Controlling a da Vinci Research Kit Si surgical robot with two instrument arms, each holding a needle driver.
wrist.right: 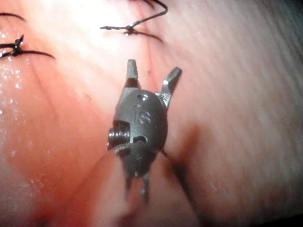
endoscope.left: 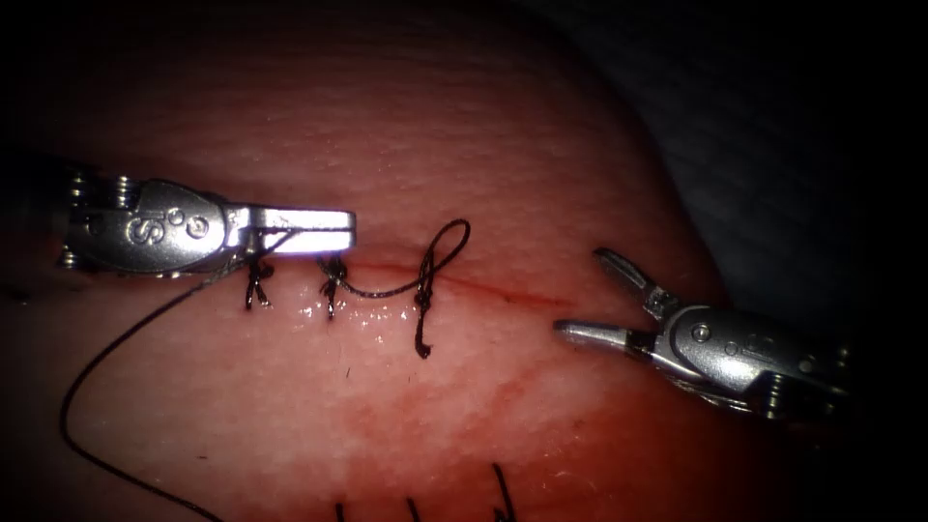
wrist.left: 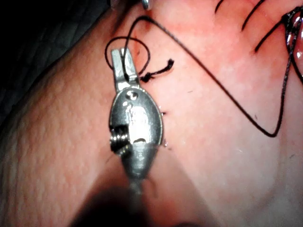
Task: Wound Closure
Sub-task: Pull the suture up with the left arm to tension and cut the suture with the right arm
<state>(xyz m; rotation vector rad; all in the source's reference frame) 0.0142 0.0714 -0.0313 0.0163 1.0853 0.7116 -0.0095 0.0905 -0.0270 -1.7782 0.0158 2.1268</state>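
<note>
My left tool [endoscope.left: 346,230] lies over the left end of the cut [endoscope.left: 503,290], its jaws [wrist.left: 120,53] shut on the black thread [endoscope.left: 64,416]. From the jaws the thread [wrist.left: 213,80] trails down and to the left across the tissue [endoscope.left: 483,145]. Three stitches [endoscope.left: 331,286] cross the cut. The rightmost one carries an open loop [endoscope.left: 450,242] and a short tail [endoscope.left: 422,346]. My right tool [endoscope.left: 578,292] hovers at the right end of the cut. Its jaws [wrist.right: 153,71] are spread open and hold nothing.
Red fluid stains the tissue below the cut [endoscope.left: 464,406]. More dark stitch ends [endoscope.left: 503,493] stick up at the bottom edge of the endoscope view. The tissue falls away into dark cloth [endoscope.left: 793,145] at the upper right.
</note>
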